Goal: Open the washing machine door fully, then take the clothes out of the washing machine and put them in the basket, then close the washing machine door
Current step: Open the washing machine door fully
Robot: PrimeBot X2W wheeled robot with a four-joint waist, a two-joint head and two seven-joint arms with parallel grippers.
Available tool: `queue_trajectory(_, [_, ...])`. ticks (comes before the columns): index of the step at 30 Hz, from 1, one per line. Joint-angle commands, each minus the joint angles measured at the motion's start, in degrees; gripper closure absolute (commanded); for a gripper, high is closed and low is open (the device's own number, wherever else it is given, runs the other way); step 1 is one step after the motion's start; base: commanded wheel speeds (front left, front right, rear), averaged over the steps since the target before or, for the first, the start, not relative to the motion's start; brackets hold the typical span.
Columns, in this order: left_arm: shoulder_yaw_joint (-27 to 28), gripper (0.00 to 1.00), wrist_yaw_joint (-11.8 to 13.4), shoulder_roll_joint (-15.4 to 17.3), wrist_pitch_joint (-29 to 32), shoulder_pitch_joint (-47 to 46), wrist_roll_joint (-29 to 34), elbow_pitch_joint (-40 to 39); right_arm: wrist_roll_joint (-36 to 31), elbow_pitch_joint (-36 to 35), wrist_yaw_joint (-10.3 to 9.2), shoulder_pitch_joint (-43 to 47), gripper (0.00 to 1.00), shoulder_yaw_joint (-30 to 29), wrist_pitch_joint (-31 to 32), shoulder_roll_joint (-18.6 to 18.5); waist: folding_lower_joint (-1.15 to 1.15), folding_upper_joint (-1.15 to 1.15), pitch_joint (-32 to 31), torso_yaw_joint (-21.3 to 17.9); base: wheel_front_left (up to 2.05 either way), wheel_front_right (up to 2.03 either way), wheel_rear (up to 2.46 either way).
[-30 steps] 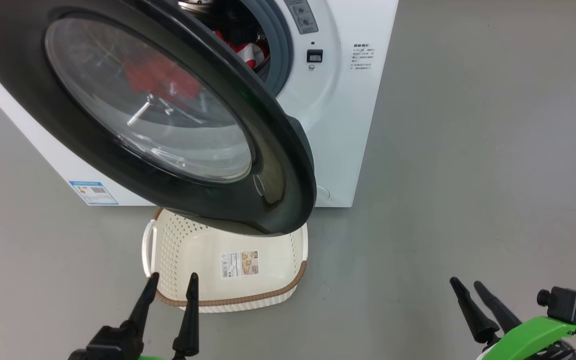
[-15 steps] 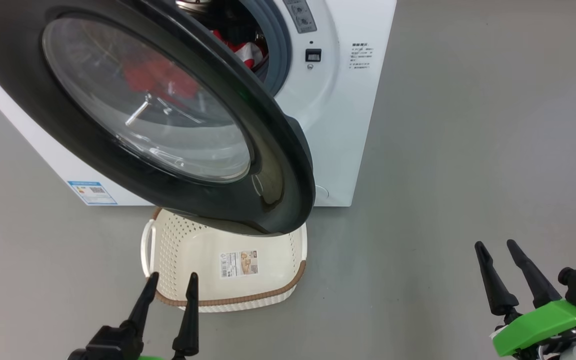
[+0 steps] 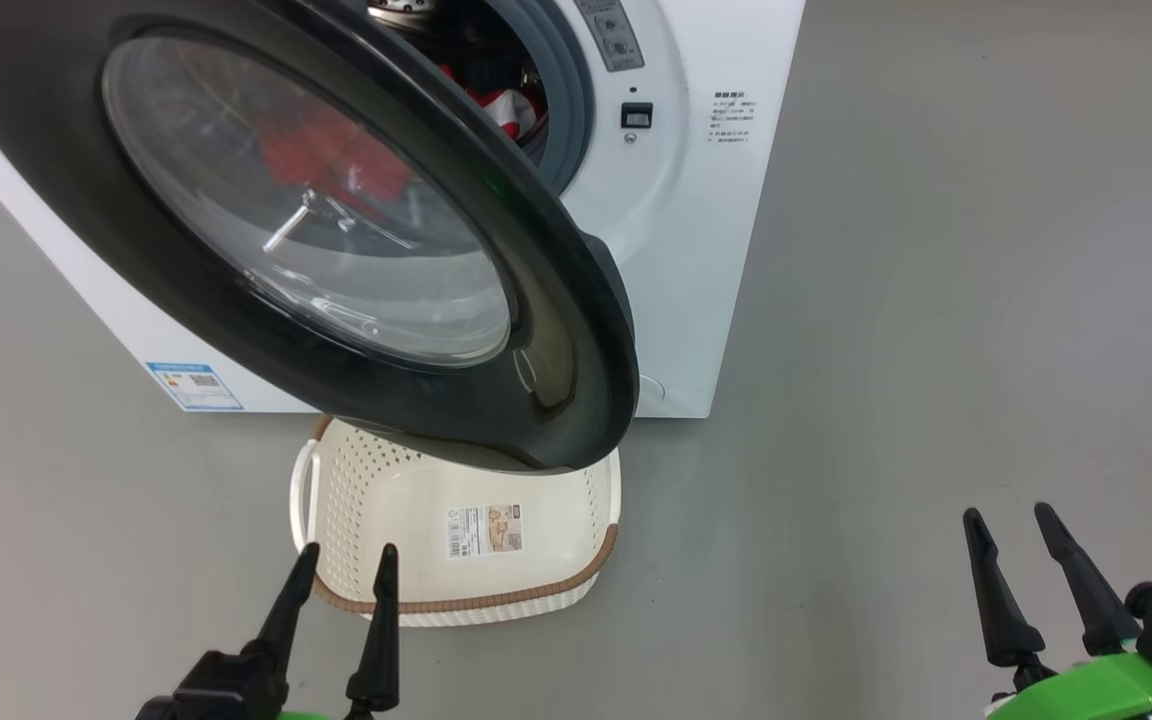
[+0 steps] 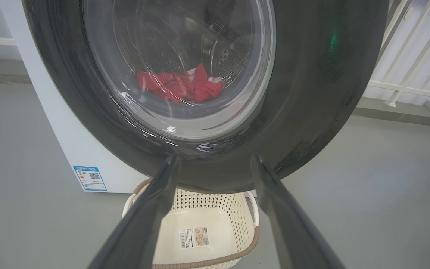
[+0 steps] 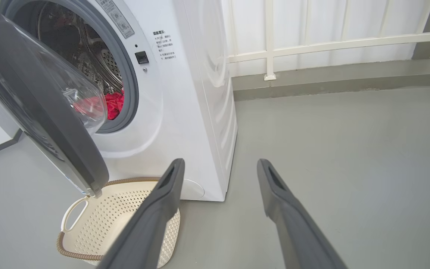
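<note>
Wide open and empty: left gripper (image 3: pixel 350 550), near the basket (image 3: pixel 476 603). Same for right gripper (image 3: pixel 1006 512), off over bare floor (image 3: pixel 936 300). Washing machine door (image 3: pixel 576 330) partly open above the basket, red clothes (image 4: pixel 179 86) inside the washing machine (image 3: pixel 706 250).

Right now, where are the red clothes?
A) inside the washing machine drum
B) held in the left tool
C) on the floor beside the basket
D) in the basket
A: the clothes lie inside the washing machine, behind the partly open door, and the visible bottom of the basket shows just a paper label.
</note>
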Motion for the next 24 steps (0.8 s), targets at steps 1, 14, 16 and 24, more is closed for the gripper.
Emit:
queue_trajectory(1, [1.56,0.0,-0.31,0.47,-0.7,-0.49,0.77,-1.44,-0.91,-1.25,0.01,0.45,0.0,0.33,-0.7,-0.27,0.0,0.0,-0.12,0.06,0.0,0.0,0.0])
queue_trajectory(14, [1.52,0.0,-0.37,0.47,-0.7,-0.51,0.95,-1.59,-1.83,-1.17,0.01,0.77,0.0,-0.09,-0.7,0.54,0.0,0.0,0.02,-0.15,0.0,0.0,0.0])
queue_trajectory(16, [1.46,0.0,-0.32,0.47,-0.7,-0.59,0.93,-1.59,-1.84,-1.25,0.01,0.6,0.0,-0.14,-0.7,0.51,0.0,0.0,0.09,-0.13,0.0,0.0,0.0])
queue_trajectory(24, [1.24,0.0,-0.15,0.47,-0.7,-0.67,0.8,-1.51,0.48,-2.87,0.01,-0.16,1.0,1.46,-0.7,0.73,0.0,0.0,0.04,0.19,0.0,0.0,0.0])
